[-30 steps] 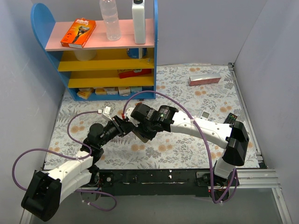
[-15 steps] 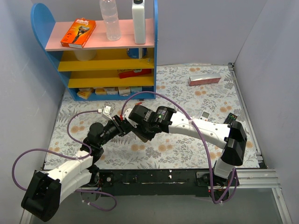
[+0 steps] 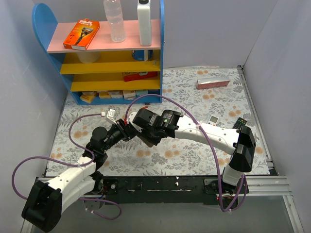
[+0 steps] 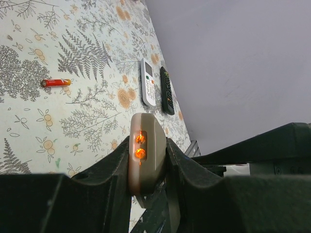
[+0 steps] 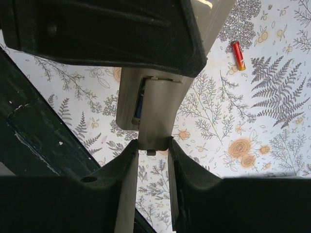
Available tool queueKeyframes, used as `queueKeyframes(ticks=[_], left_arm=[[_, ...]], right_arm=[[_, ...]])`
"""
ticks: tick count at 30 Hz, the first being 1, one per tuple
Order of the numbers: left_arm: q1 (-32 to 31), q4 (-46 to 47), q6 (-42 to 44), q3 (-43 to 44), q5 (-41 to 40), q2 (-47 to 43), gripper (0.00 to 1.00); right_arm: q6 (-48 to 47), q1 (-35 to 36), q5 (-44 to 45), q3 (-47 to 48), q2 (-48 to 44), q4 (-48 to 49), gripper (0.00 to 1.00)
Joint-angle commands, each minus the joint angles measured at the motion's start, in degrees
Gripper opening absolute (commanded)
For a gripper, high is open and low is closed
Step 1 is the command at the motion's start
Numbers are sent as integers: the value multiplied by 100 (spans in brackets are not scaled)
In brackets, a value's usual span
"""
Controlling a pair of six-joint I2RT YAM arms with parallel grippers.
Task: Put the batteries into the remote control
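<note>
Left gripper [image 4: 147, 170] is clamped on the broad faces of the remote [image 4: 145, 133], held in the air above the table [image 3: 194, 97] a little left of centre. In the left wrist view the remote is seen end-on, pale beige-white, with two small orange glowing dots on its end face. Right gripper [image 5: 154, 148] meets it from the right, its two fingers pressed together on the near end of a pale cover [image 5: 159, 109] that lies along the remote's back and sticks out just past the remote's edge. Beside the cover a narrow slot is exposed, and a blue-purple battery [image 5: 138, 104] sits inside it. A red battery [image 4: 57, 82] lies flat on the floral tabletop, well apart from both grippers. From above, the two arms come together nose to nose, and the remote is mostly hidden between them. On the right side of the table lie a slim white remote [image 3: 213, 119] and a black remote [image 3: 239, 123], near each other. A pink box [image 3: 212, 83] sits at the far right, and a blue shelf [image 3: 112, 58] with pink and yellow boards stands at the far left.
</note>
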Motion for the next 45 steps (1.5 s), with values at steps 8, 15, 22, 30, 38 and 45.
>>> queueKeyframes(ticks=[8,15,22,30,38,45], left_arm=[[-83,9,232,302,228,-129,0],[-171,-115,372,390,184,-147,0],[-268,-202,548,486,184,-121,0],[-355,-352,654,495,140,-156,0],[-364,-81,215,416,113,-217,0],[-364,184,-5,372,272,-182,0]], right_arm=[[18,20,104,454,110,23,1],[159,29,131,568,163,-3,1],[168,29,60,656,154,49,1],[317,29,157,674,92,181,1],[537,20,342,306,-57,593,1],[484,20,324,-64,-294,981,3]])
